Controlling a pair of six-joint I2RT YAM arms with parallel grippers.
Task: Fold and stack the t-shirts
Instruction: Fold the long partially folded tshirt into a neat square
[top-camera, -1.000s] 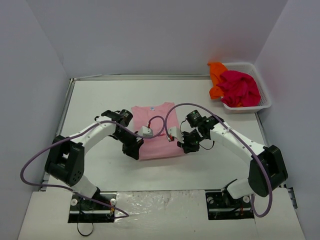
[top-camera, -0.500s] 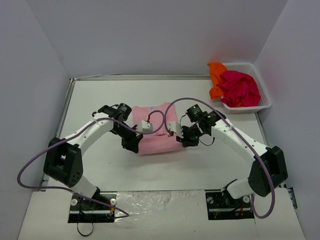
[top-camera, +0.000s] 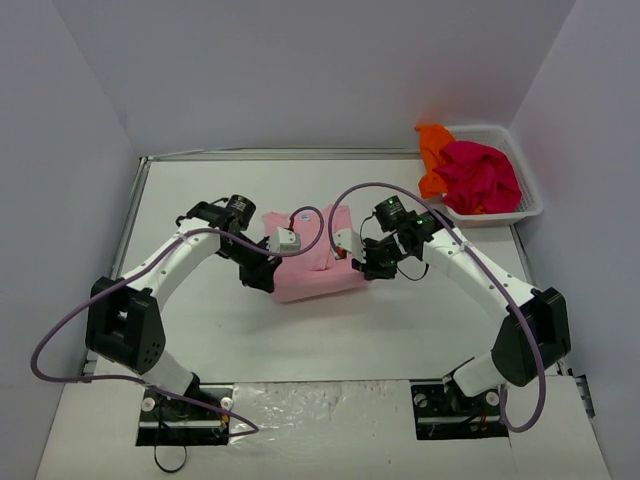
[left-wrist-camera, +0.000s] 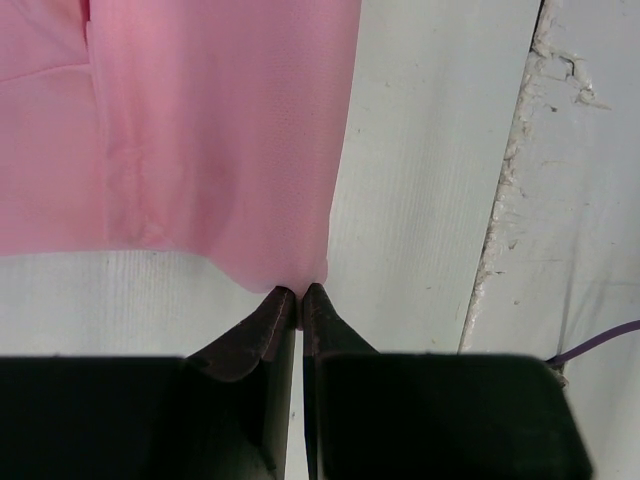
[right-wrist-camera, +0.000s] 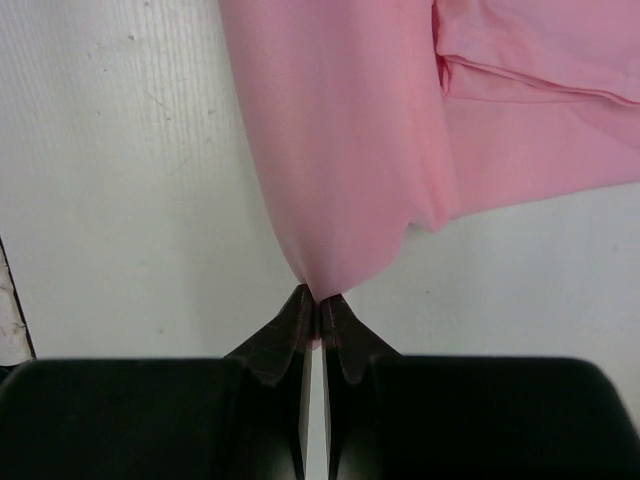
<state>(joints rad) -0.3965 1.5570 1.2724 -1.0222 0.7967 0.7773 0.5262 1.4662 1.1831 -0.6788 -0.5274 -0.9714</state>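
Pink t-shirt (top-camera: 312, 265) lies mid-table (top-camera: 190, 200), partly folded, its near corners raised. Left gripper (left-wrist-camera: 300, 298) is pinched on one corner, right gripper (right-wrist-camera: 320, 303) is clamped on the other. The first fold looks roughly half done and nothing is stacked yet. White mesh basket (top-camera: 530, 208) at far right holds the magenta-red t-shirt (top-camera: 482, 176) and the orange t-shirt (top-camera: 432, 150), both crumpled, the orange one spilling over the rim.

From above, the left gripper (top-camera: 263, 281) and right gripper (top-camera: 364, 268) cover the pink shirt (top-camera: 318, 278) at its near corners. Both wrist views cut the shirt off at their top edges. In the basket (top-camera: 533, 200) at the counter's far right corner, the red shirt (top-camera: 482, 176) hides part of the orange shirt (top-camera: 432, 152)
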